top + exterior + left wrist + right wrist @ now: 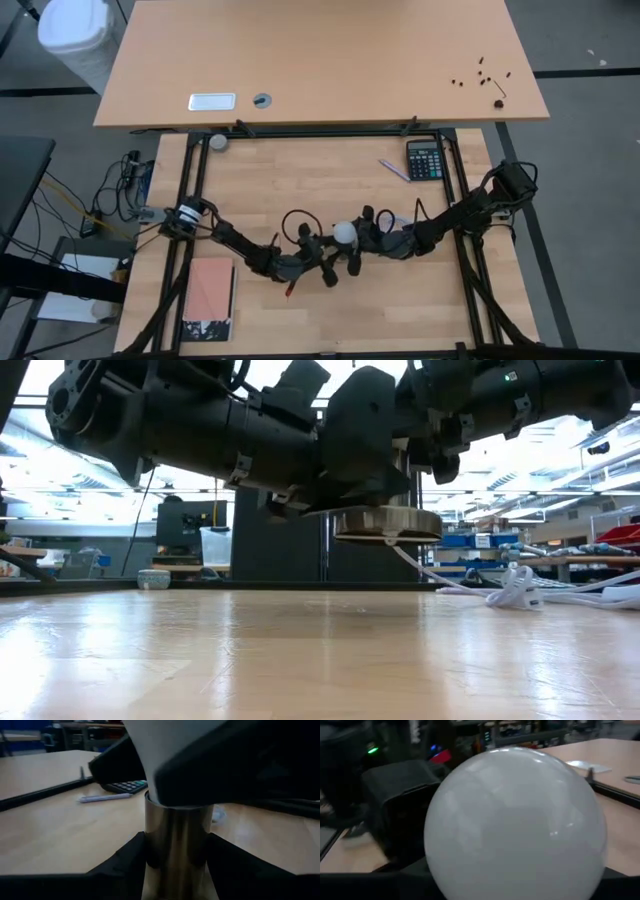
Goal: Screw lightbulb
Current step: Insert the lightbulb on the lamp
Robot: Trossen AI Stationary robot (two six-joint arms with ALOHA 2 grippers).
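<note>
Near the middle of the table, the left gripper [325, 262] squeezes the shiny socket [177, 845] and the right gripper [362, 240] hugs the lightbulb [345, 233] on top, which could jam if it tips.

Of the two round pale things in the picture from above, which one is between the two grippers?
The lightbulb, at the table's middle where the left gripper and right gripper meet. The other, a small greyish tub, lies alone at the far left edge.
</note>
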